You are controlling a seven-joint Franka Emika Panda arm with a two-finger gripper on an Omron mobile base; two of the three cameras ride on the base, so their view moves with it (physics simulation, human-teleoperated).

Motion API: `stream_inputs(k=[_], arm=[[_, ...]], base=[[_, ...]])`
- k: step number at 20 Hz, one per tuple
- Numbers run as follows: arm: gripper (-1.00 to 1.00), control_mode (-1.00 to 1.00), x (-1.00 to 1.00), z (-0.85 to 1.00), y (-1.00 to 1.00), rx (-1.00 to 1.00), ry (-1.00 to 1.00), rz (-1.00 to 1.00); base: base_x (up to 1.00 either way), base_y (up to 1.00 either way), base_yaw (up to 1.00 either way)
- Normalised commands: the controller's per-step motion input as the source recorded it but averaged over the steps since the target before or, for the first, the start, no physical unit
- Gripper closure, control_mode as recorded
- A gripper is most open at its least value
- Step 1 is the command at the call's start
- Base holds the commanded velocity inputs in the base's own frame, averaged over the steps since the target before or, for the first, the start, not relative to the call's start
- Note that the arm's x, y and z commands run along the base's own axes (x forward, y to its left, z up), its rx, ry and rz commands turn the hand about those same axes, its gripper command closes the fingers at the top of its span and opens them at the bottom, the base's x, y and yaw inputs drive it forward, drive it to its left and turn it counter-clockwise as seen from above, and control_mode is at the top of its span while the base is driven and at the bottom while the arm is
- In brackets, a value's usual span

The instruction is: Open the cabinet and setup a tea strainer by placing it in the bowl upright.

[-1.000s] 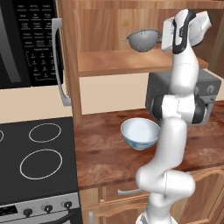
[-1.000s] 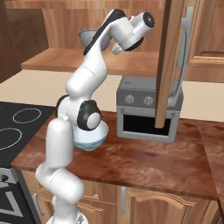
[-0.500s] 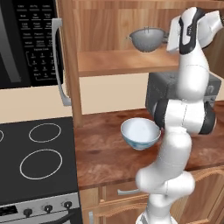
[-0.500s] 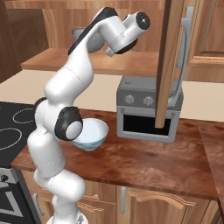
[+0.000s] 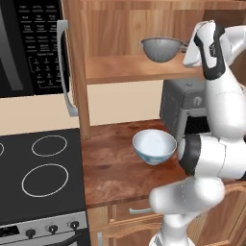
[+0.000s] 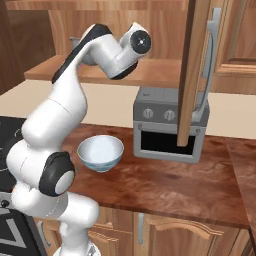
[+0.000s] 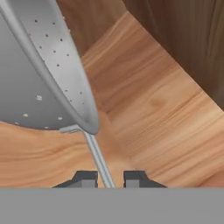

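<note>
The cabinet (image 5: 110,29) stands open, its doors (image 6: 192,70) swung out. The grey mesh tea strainer (image 5: 161,48) hangs upright just above the cabinet shelf (image 5: 120,69). My gripper (image 5: 187,47) is at the strainer's right, shut on the thin handle (image 7: 98,162). In the hand view the handle runs between the gripper's (image 7: 109,179) two fingertips (image 7: 85,178), and the perforated basket (image 7: 39,74) looms at upper left. The white bowl (image 5: 153,145) sits on the counter below the shelf, empty; the right base view also has this bowl (image 6: 100,151), and the arm hides most of the strainer (image 6: 75,42) there.
A grey toaster oven (image 5: 185,108) stands on the wooden counter (image 6: 165,185) right of the bowl. The black microwave (image 5: 29,43) hangs at left above the black stove (image 5: 41,173). The open right door with its bar handle (image 6: 210,65) hangs in front of the toaster oven.
The arm has swung its elbow, uncovering the bowl in the right base view. The strainer, still held, has shifted slightly to the right above the shelf.
</note>
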Motion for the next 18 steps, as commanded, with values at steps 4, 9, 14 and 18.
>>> stream_inputs(k=[4,9,14,18], arm=[[1.00,-1.00,-0.68,0.01,0.11,-0.05,-0.03,-0.26],[1.00,-1.00,-0.66,0.00,0.00,-0.11,0.00,-0.37],[1.00,-1.00,-0.74,0.00,0.00,-0.10,0.00,-0.38],[1.00,-1.00,-0.53,0.00,0.00,-0.08,0.00,-0.41]], base=[[0.00,0.00,0.00],[0.00,0.00,0.00],[0.00,0.00,0.00],[0.00,0.00,0.00]])
